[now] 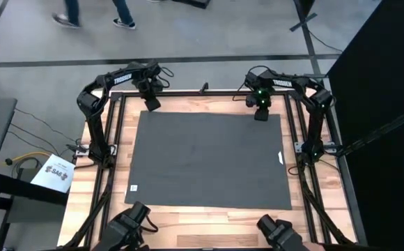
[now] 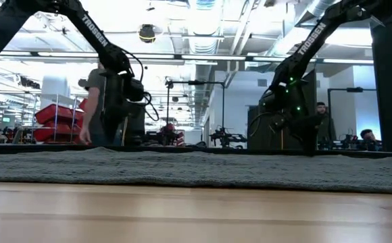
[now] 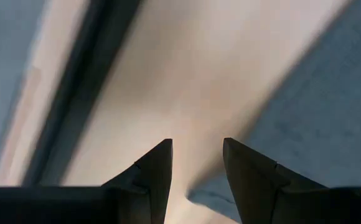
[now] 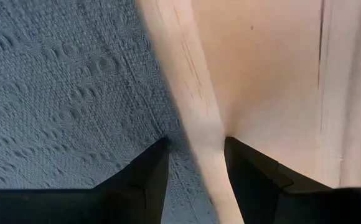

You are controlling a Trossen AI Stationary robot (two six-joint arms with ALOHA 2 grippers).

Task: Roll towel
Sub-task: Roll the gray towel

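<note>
Wooden table [image 1: 209, 222] boards frame the towel [image 1: 209, 159], a dark grey cloth lying flat and spread wide across the middle, with a small white label tag [image 1: 281, 157] at its right-hand edge. Both arms reach down at the far edge — the left gripper [image 1: 151, 104] at the far left corner, its fingers [image 3: 152, 174] parted over cloth and bare wood, and the right gripper [image 1: 261, 114] at the far right corner, fingers [image 4: 149, 177] likewise apart and straddling the towel's edge. Beyond the table a person [image 2: 100, 101] stands in the room.

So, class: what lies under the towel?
The towel lies flat on the wooden table, bare around its edges. Anything beneath the cloth is covered and cannot be seen.
</note>
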